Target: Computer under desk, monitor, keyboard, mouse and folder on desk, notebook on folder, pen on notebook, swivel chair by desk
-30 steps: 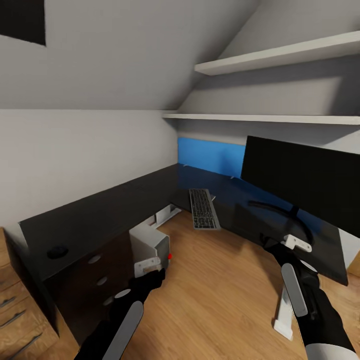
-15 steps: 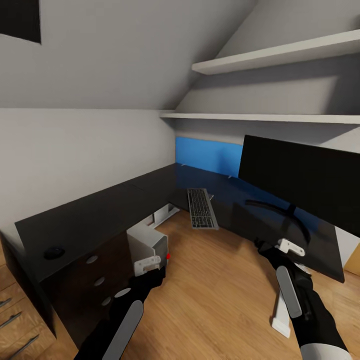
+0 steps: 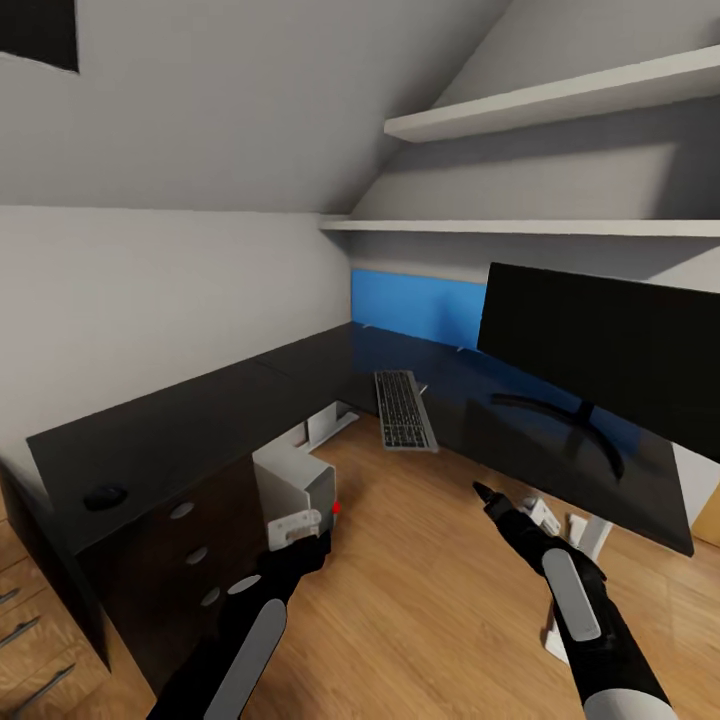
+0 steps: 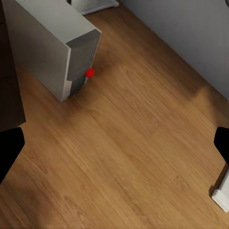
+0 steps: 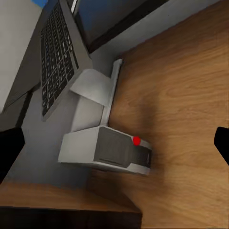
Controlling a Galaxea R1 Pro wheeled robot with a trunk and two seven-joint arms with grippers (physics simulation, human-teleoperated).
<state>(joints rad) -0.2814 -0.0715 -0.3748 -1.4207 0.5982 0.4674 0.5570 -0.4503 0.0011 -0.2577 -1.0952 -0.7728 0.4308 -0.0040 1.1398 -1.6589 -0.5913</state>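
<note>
An L-shaped bench (image 3: 200, 420) with a glossy black top fills the corner of an attic room with pale grey walls and a sloped ceiling. Two white shelves (image 3: 560, 100) run along the right wall, and a bright-blue panel (image 3: 415, 308) stands at the back edge of the bench. The floor (image 3: 420, 580) is warm wood plank with a fine grain.

On the right wing of the bench the monitor (image 3: 610, 350), a wide, thin black screen, stands on its curved black foot. Just to its left the slim silver-grey keyboard (image 3: 403, 410) with dark keys lies flat, its near end at the bench edge. The small black rounded mouse (image 3: 103, 496) sits well apart, at the near end of the left wing, above black drawers with round silver knobs (image 3: 182, 510).

The computer (image 3: 295, 485), a boxy light-grey tower with a red dot on its front, stands on the floor under the bench beside the drawers.

The left gripper (image 3: 298, 528) hangs in front of the tower; in its wrist view the fingertips (image 4: 9, 148) are spread wide, holding nothing. The right gripper (image 3: 490, 498) is at about bench-top height before the bench, its fingertips (image 5: 9, 148) likewise parted and empty.
</note>
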